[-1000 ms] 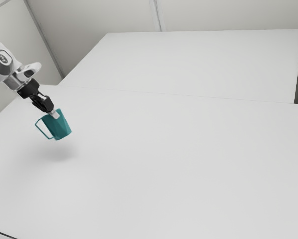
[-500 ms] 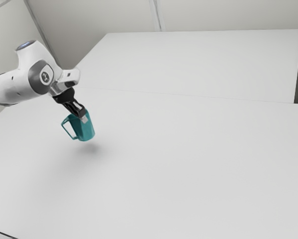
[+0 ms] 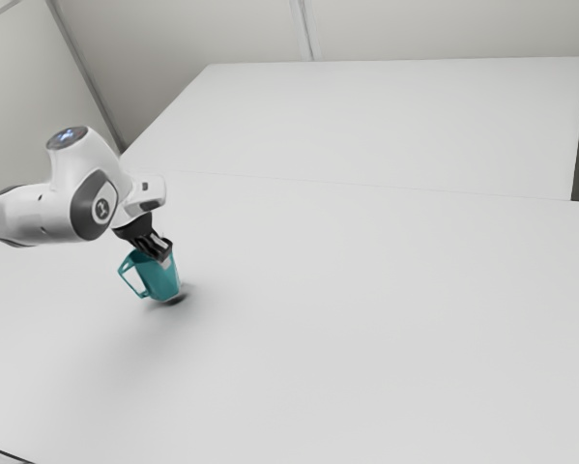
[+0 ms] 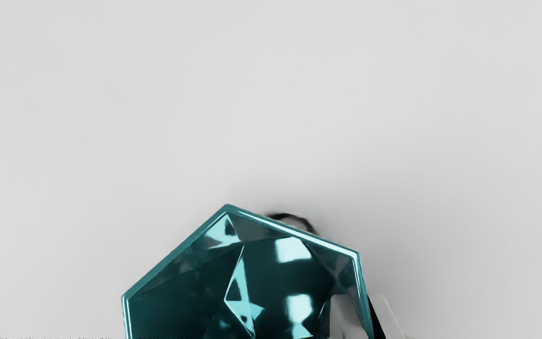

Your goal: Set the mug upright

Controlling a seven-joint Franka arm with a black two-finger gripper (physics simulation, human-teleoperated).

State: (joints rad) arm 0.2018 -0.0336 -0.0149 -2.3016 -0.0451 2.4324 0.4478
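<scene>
In the exterior view the gripper (image 3: 164, 259) points down at the rim of the teal mug (image 3: 159, 278), at the exterior view's left. The mug is near upright with a slight tilt, its base at or just above the table, and its handle faces the exterior view's left. Looking into the faceted mug (image 4: 271, 282) in the wrist view, I see its open mouth. The gripper (image 4: 369, 316) is shut on the mug's wall, one fingertip inside and the other outside.
A broad white table (image 3: 366, 319) lies under the mug, with a dark shadow by the mug's base. Behind it is another white surface (image 3: 395, 126) against pale walls. A dark line runs at the exterior view's lower left corner.
My gripper has carried the mug toward the exterior view's right and then down closer to the table. The mug's tilt looks slightly changed, and its shadow now sits close to the base.
</scene>
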